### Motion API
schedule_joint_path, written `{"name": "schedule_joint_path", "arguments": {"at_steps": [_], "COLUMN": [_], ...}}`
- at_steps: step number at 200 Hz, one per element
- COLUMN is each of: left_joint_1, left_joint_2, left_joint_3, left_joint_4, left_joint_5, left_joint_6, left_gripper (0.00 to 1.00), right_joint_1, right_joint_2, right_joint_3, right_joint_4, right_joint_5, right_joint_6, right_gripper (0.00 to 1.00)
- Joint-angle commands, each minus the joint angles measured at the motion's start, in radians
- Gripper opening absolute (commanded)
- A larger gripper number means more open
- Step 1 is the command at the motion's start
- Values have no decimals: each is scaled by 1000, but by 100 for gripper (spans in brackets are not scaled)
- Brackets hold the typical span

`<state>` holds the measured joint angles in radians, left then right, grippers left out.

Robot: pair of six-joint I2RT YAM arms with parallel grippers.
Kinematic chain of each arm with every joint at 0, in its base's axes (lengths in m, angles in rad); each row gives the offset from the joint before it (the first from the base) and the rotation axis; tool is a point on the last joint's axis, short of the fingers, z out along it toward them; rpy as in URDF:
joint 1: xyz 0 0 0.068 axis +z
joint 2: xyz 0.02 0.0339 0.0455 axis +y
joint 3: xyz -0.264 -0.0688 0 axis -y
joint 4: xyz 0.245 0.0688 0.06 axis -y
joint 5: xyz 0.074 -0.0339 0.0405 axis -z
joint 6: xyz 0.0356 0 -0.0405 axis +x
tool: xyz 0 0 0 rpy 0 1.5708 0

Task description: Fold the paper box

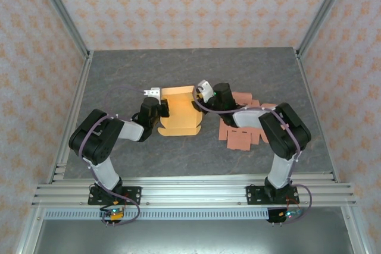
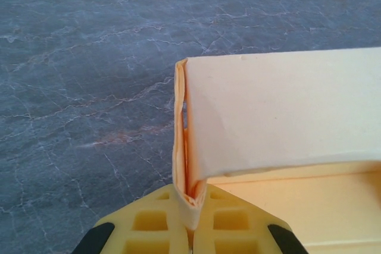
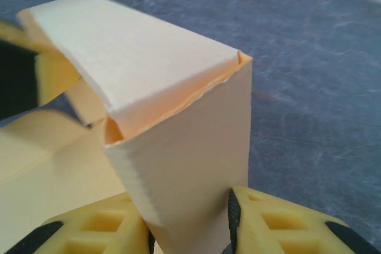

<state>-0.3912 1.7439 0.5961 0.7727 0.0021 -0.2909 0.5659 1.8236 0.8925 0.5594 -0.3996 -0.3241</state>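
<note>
On the left of mid-table: the left gripper, black with yellow fingers, reaches in from the near left. It is clamped tight on the left wall of the box. In the left wrist view its fingers meet on the doubled paper edge.
Surface: a grey marbled tabletop inside a patterned enclosure.
Centre: the pale yellow, partly folded paper box lies between the two grippers, with its side walls raised and a broad panel leaning over the inside.
Right of centre: the right gripper comes in from the near right. In the right wrist view its yellow fingers stand on either side of the upright right wall, close against it. They do not pinch it yet.
Far right: loose pink flat cardboard blanks lie beside the right arm, apart from the yellow box.
Step in hand: probably setting up the side walls, with one arm on each side and the left steadying.
Next move calls for: likely a firm hold on the right wall, then folding its flap inward and down. The left side must be kept from shifting, and the thin paper must not be crushed or creased.
</note>
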Motion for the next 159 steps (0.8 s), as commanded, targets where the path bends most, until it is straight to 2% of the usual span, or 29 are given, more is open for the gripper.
{"name": "schedule_joint_path", "arguments": {"at_steps": [1,17,46,81,91,105,119,159], "left_joint_1": [-31,-37,-60,-87,-101,-106,-106,-112], "left_joint_2": [-16,-18,-34,-46,-51,-53,-56,-62], "left_joint_3": [21,22,24,33,33,38,44,51], "left_joint_4": [-30,-44,-63,-97,-105,-122,-141,-163], "left_joint_5": [-43,-71,-116,-141,-163,-187,-200,-226], "left_joint_6": [9,5,-11,-60,-60,-61,-72,-84], "left_gripper": [0,0,0,0,0,0,0,0], "right_joint_1": [91,144,210,228,232,233,233,233], "right_joint_2": [41,78,143,190,198,201,197,195], "right_joint_3": [-14,-5,34,51,59,69,82,53], "right_joint_4": [263,338,407,441,439,419,371,413], "right_joint_5": [311,509,782,963,1063,1205,1220,1058], "right_joint_6": [102,148,198,236,260,323,350,393], "right_gripper": [37,37,34,30,26,26,26,23]}}
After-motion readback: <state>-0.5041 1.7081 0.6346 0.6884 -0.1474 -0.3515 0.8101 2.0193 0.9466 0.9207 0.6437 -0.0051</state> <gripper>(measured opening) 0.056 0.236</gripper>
